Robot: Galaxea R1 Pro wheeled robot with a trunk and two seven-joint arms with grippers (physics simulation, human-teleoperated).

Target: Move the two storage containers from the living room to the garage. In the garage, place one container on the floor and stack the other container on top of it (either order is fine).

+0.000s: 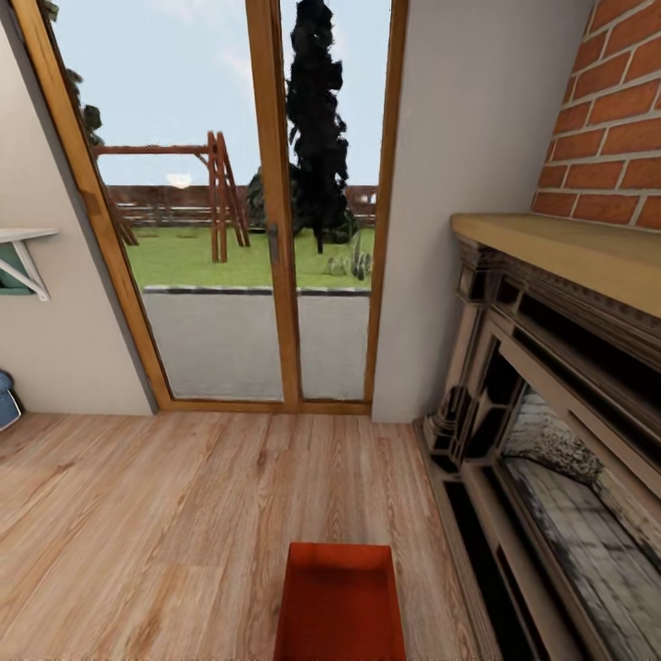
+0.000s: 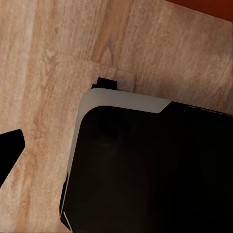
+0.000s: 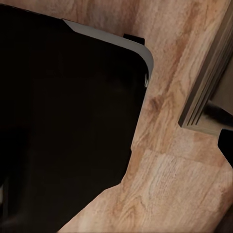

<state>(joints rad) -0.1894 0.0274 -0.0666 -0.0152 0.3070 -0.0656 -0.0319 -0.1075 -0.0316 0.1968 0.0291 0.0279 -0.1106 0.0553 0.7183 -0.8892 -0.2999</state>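
One red-orange open-top storage container (image 1: pixel 340 601) sits on the light wood floor (image 1: pixel 165 523) of the living room, at the near middle of the head view, its near end cut off by the frame. A strip of the same red-orange (image 2: pixel 209 6) shows at a corner of the left wrist view. A single dark left fingertip (image 2: pixel 10 151) juts in at that picture's edge over bare planks. A single dark right fingertip (image 3: pixel 227 145) does likewise in the right wrist view. Nothing lies by either fingertip.
My black, grey-rimmed base (image 2: pixel 150 170) (image 3: pixel 63 121) stands on the planks. A fireplace with a wooden mantel (image 1: pixel 560 248) and red brick (image 1: pixel 615 119) runs along the right, its foot (image 3: pixel 206 97) near the right arm. A glass door (image 1: pixel 266 229) is ahead, a wall shelf (image 1: pixel 23 257) at left.
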